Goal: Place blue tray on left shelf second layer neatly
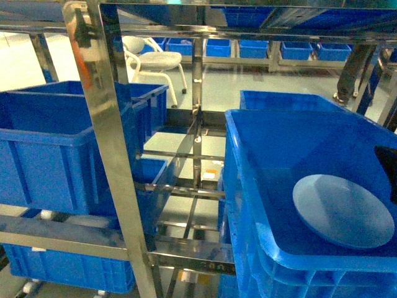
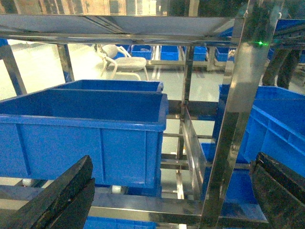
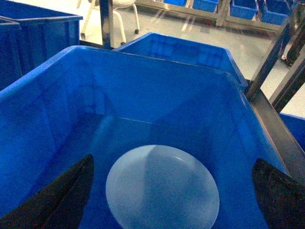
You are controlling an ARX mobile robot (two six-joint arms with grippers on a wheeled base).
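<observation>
The blue tray (image 3: 162, 187) lies in a crate (image 1: 260, 155) at four o'clock, both grippers (image 3: 171, 191) (image 2: 171, 191) spread wide, holding nothing.

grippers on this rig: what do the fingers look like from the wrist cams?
Both look alike: two broad black fingers with a matte finish, tapering inward from the frame's bottom corners. Left gripper, finger; right gripper, finger. No cables, markings or pads are visible.

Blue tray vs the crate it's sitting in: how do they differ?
The blue tray is pale sky-blue; the crate is deep saturated blue. The tray is shallow and round; the crate is deep, tall-walled and rectangular. The tray lies inside, on the crate's floor. Both look like plain plastic.
</observation>
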